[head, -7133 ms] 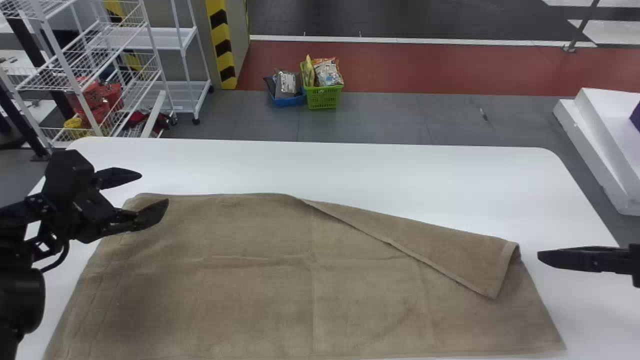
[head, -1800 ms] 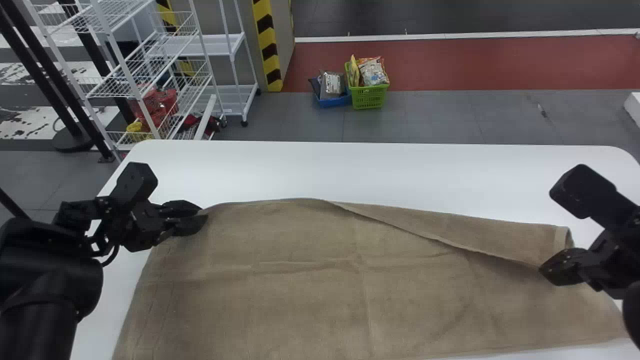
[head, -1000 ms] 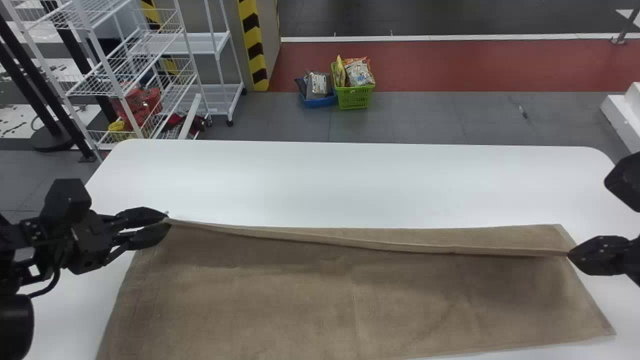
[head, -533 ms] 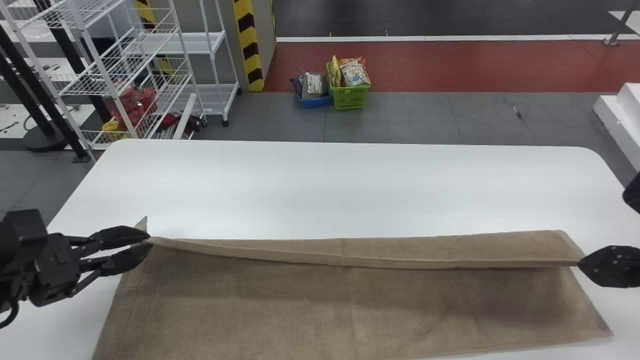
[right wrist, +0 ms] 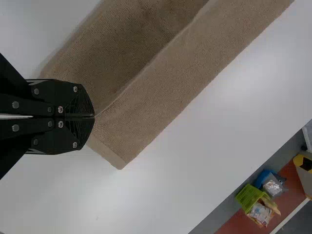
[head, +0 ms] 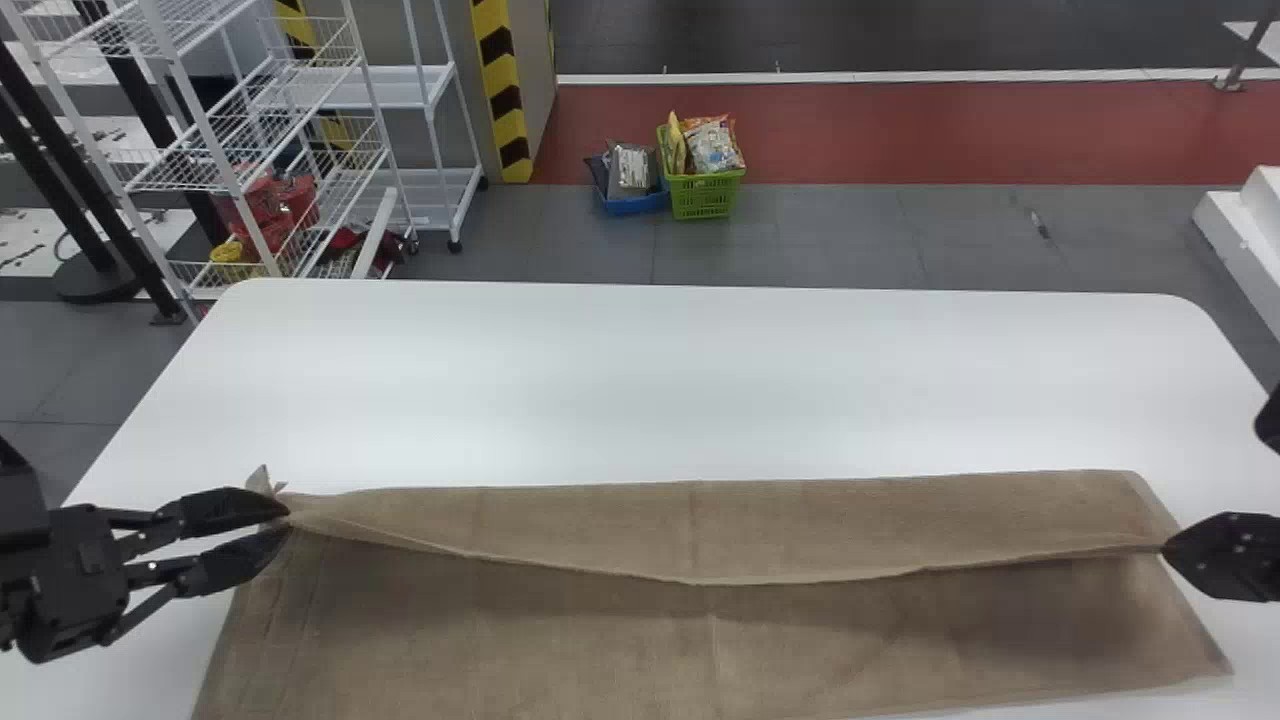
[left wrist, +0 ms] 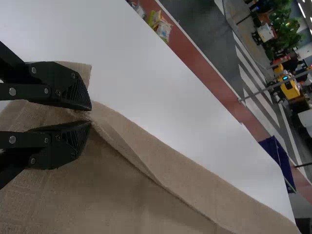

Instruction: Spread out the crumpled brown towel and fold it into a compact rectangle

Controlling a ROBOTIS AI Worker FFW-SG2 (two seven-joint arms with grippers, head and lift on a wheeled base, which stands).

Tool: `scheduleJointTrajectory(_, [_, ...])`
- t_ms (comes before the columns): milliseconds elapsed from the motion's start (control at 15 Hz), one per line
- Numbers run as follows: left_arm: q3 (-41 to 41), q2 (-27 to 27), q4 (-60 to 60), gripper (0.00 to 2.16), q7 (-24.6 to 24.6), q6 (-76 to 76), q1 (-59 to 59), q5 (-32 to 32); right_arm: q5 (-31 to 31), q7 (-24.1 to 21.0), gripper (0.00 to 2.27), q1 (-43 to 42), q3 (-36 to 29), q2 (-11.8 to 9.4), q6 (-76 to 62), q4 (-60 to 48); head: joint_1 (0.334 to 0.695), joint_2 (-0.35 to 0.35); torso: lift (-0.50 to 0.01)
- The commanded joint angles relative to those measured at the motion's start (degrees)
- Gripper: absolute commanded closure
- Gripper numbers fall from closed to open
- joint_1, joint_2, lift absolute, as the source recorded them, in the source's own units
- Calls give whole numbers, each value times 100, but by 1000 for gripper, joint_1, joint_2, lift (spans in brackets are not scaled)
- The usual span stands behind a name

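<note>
The brown towel (head: 500,640) lies spread over the near part of the table, its far edge folded over toward the robot in a long band. At the band's left end my left gripper (head: 288,520) is shut on the towel's edge; a small corner sticks up behind it. In the left wrist view, the left gripper (left wrist: 90,116) pinches the towel (left wrist: 146,156) between its tips. My right gripper (head: 1166,550) holds the band's right end. In the right wrist view, the right gripper (right wrist: 94,117) is closed on the towel's (right wrist: 161,78) edge.
The white table (head: 700,380) extends beyond the towel. Past it on the floor stand a green basket (head: 703,195) and a blue basket (head: 635,203) with packages. A white wire rack (head: 270,150) stands at the far left.
Both grippers have closed on the towel's far edge and drawn it toward the robot. The diagonal fold on the right has become a band across the full width, wider than half a second ago.
</note>
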Motion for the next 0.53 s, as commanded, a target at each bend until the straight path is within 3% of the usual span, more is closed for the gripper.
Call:
scheduleJointTrajectory(0, [39, -31, -254, 923, -97, 4, 218, 14, 11, 19, 1214, 9, -5, -2, -153, 31, 695, 74, -127])
scheduleJointTrajectory(467, [47, -119, -825, 923, -334, 4, 745, 75, -16, 19, 1217, -211, 21, 7, -311, 436, 695, 46, -127])
